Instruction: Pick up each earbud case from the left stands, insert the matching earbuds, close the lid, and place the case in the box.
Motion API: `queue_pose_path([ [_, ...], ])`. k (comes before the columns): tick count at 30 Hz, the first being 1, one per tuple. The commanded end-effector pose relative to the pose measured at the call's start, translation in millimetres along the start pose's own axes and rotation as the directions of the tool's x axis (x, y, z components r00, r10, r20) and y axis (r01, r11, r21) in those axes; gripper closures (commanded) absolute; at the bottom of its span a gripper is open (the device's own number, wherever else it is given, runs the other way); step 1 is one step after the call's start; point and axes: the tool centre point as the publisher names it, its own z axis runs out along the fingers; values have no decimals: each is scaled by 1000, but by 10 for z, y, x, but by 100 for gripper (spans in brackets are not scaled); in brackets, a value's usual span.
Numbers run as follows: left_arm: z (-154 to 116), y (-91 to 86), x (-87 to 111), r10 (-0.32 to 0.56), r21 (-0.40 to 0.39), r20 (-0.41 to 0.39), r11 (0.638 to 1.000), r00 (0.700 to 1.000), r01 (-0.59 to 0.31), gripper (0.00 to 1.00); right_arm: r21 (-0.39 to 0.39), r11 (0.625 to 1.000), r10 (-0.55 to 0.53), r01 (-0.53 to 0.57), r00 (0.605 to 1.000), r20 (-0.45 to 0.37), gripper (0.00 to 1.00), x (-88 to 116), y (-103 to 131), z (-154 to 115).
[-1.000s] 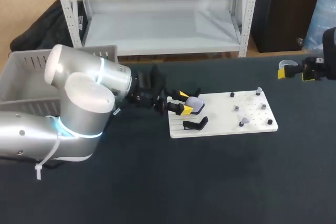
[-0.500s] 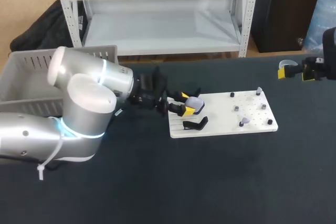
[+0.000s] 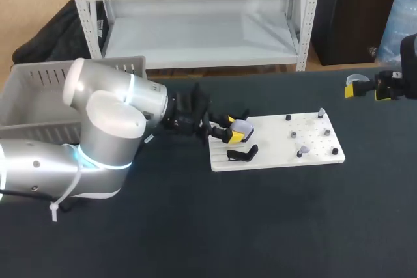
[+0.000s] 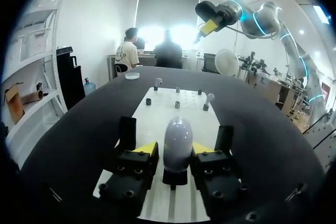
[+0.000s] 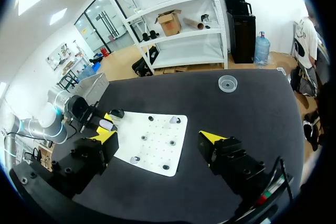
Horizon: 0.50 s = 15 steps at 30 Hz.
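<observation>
My left gripper (image 4: 175, 149) is closing, the earbud case (image 4: 177, 141) upright on its stand (image 4: 175, 178) between my fingertips. I should centre, pinch both flanks evenly, then lift straight off. My right gripper (image 5: 160, 139) gapes empty, well apart.

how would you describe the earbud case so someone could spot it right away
On the dark table lies a white board; look at its end by the left gripper. The earbud case is the pale lilac, rounded shell perched on a black stand there, whereas the neighbouring black stand is bare.
</observation>
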Motion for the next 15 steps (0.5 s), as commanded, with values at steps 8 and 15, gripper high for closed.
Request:
queue_pose_path([
  [8,-52,-9,6,0,8,24,1000,1000,0,100,-1,1000,-1,1,1000,-1,0,-1,-5,-1],
  [15,-205,-74,-173,11,23,61,1000,998,-12,100,-1,1000,-1,1,1000,-1,0,-1,-5,-1],
])
